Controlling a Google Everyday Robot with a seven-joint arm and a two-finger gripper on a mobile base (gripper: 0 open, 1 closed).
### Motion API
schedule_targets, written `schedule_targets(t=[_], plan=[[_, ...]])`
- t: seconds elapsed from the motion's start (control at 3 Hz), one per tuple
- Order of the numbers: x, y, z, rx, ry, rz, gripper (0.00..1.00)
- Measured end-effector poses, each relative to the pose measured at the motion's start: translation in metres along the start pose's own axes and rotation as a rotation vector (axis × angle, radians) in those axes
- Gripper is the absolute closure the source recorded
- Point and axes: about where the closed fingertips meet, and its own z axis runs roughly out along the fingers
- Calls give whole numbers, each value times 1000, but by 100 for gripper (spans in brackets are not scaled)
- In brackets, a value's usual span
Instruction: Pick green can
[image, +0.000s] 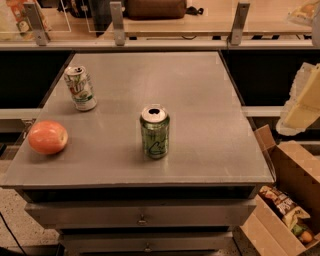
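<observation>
One green can (154, 131) is seen upright, mid-front on table (200, 95); gripper (301, 105) is held well apart to its right, past table edge; grip state can't be told.

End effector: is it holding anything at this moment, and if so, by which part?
Nothing. The end effector hangs at the right edge of the view, beside the table; the green can stands untouched mid-table.

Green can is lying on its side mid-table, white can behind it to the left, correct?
Not quite: the camera view shows the green can standing upright, not lying. The white can is behind it to the left. The gripper hangs at the far right, away from both.
</observation>
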Motion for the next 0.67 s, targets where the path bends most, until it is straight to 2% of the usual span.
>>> schedule_targets(t=[0.33,0.67], plan=[[0,0,0,0,0,0,0],[-15,12,18,-17,-54,-4,0]])
